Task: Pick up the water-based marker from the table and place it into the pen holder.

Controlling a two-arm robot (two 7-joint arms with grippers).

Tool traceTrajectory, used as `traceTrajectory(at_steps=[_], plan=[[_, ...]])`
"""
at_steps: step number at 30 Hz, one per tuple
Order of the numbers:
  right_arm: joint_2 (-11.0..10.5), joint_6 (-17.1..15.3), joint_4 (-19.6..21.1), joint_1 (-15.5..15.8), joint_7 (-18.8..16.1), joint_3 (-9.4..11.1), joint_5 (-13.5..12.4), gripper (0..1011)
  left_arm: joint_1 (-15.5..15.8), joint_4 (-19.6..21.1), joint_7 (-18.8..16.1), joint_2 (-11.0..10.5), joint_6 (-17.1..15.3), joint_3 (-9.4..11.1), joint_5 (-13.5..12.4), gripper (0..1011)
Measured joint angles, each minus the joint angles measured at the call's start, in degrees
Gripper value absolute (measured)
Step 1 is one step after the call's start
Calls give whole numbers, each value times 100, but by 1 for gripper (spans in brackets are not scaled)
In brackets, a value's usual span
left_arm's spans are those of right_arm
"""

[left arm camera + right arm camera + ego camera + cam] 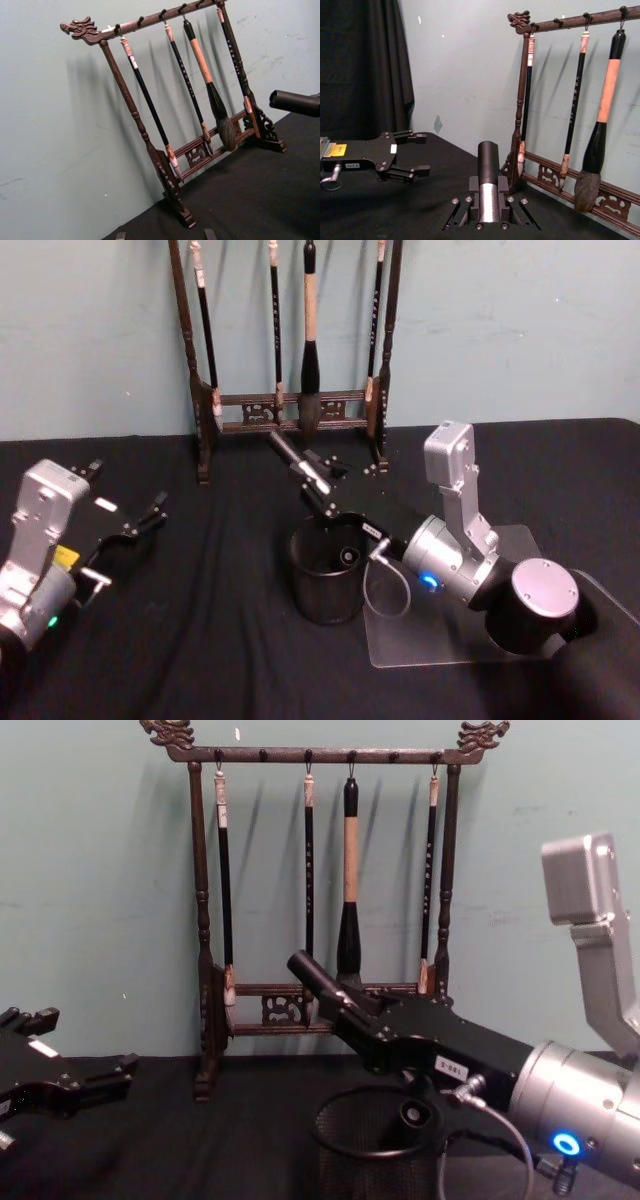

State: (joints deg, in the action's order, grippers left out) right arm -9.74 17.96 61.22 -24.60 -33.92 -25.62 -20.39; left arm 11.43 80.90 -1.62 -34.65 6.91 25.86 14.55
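The water-based marker (489, 165), with a black cap and a silver barrel, is clamped between the fingers of my right gripper (489, 207). It sticks out at a slant toward the brush rack, and its black end (281, 445) (305, 969) is above and behind the pen holder. That end (294, 102) also appears at the edge of the left wrist view. The pen holder (325, 585) (362, 1152) is a round black mesh cup directly under my right gripper (318, 478) (352, 1008). My left gripper (128, 487) (415, 154) (85, 1082) rests open at the left, holding nothing.
A tall dark wooden brush rack (290, 410) (320, 1005) with several hanging brushes stands against the wall behind the cup. A clear plastic sheet (440, 635) lies on the black tablecloth under my right arm. Open cloth lies between the left gripper and the cup.
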Motion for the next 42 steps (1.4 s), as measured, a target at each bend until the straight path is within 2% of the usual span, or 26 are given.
traceTrajectory(at_steps=[18,23,26,29,31,33,34,37,38,42], plan=[[5,-16,-30,-38,-25,-48,26,222,0,0,0,0,0,0,0,1009],[5,-16,-30,-36,-23,-45,23,340,0,-1,0,0,0,0,0,1009],[5,-16,-30,-35,-21,-43,21,482,0,-1,0,0,0,0,0,1009],[5,-16,-30,-34,-20,-41,20,540,0,0,0,0,0,0,0,1009],[5,-16,-29,-32,-19,-39,18,626,0,0,0,0,0,0,0,1009],[5,-16,-29,-32,-18,-38,17,668,0,0,0,0,0,0,0,1009],[5,-16,-28,-31,-18,-37,17,726,0,0,0,0,0,0,0,1009],[5,-16,-27,-30,-17,-36,15,785,0,0,0,0,0,0,0,1009],[5,-16,-26,-29,-16,-36,15,838,0,-1,0,0,0,0,0,1009],[5,-16,-24,-29,-15,-36,15,941,0,-1,0,0,0,0,0,1009]])
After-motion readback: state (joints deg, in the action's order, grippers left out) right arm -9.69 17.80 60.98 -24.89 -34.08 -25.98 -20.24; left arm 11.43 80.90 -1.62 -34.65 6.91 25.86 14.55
